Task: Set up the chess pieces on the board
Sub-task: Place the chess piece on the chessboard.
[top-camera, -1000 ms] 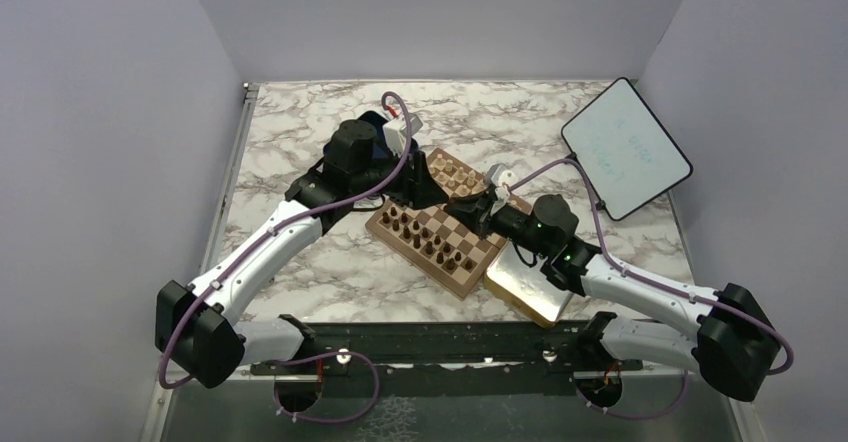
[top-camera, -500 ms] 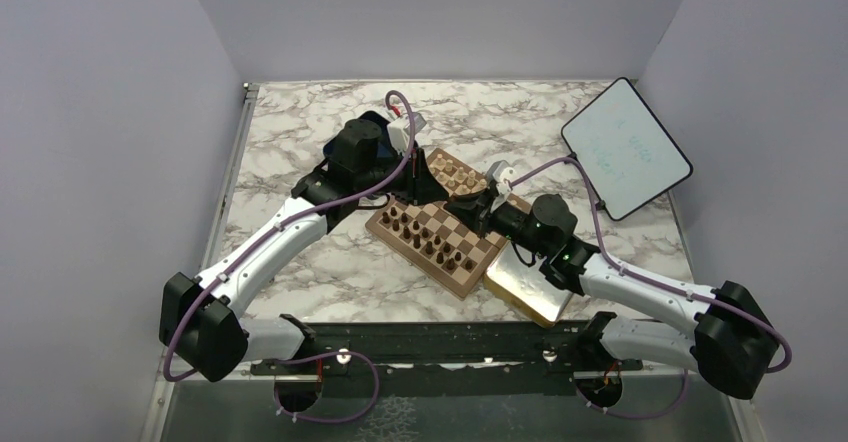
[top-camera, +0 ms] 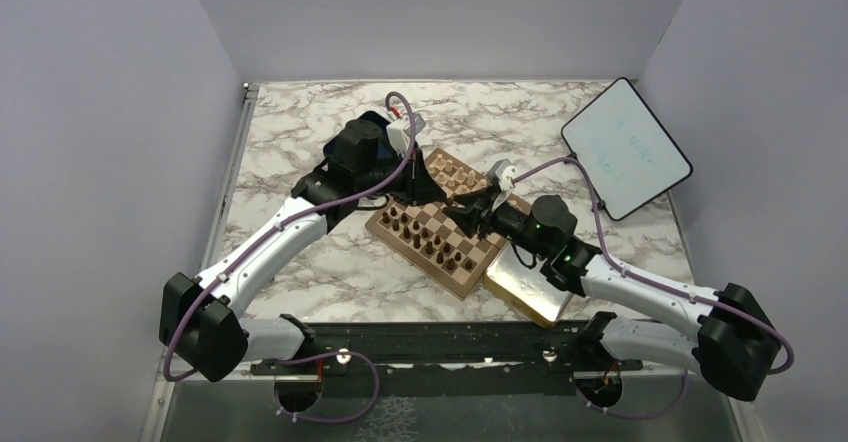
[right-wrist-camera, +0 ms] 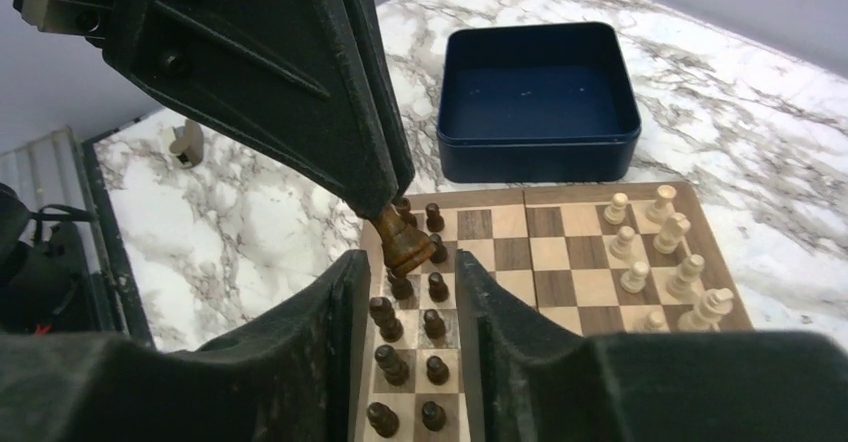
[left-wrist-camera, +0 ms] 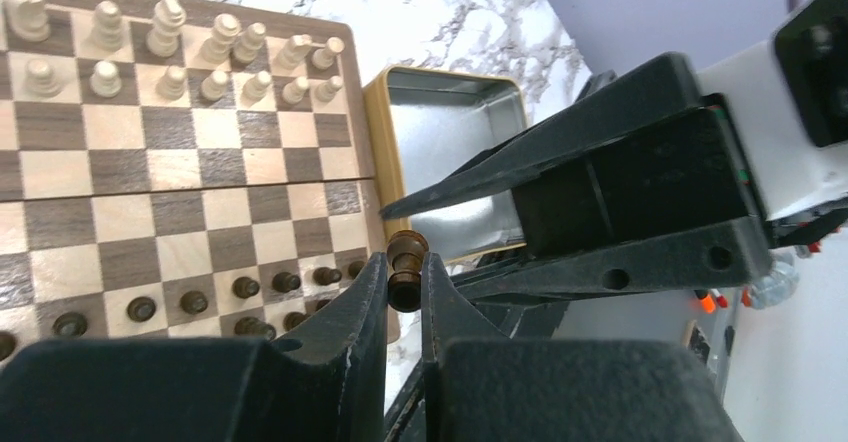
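Looks like a handover, done in the air over the desk (top-camera: 300,142), above the middle of the board (top-camera: 440,254). A dark piece (left-wrist-camera: 404,282) is clenched by the left pincer (left-wrist-camera: 405,262), while the right pincer (right-wrist-camera: 408,262) is left spread around it, not touching. The right one's best backed straight out so the rows (right-wrist-camera: 436,369) below aren't clipped. The grip's hidden from the top view; it's only shown in the wrist views.
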Robot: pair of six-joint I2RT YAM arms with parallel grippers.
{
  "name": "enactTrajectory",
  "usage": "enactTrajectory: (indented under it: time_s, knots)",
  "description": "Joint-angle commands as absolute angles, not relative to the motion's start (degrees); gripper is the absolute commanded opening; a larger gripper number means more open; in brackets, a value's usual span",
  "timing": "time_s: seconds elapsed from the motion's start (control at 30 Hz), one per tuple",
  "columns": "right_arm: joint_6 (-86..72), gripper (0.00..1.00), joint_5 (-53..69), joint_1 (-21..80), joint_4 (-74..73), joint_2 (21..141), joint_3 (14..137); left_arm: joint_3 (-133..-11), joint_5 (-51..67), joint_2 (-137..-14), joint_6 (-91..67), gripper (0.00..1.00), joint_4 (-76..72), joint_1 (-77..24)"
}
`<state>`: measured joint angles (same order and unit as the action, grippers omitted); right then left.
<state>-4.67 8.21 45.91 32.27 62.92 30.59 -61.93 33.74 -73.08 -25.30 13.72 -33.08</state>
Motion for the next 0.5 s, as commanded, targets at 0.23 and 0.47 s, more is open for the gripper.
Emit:
enactTrajectory:
  time_s: [0.23,0.47]
  knots:
    - [-21.3,0.64,-6.19,45.94,20.85,50.61,26.77,-64.73,26.02,-71.79,-19.35,0.01,23.46,-33.43]
    - [-25.89,0.71,-16.56,45.92,1.48,53.35,34.72,-65.83,18.49,-71.53,-17.58,0.01,27.85,-38.15]
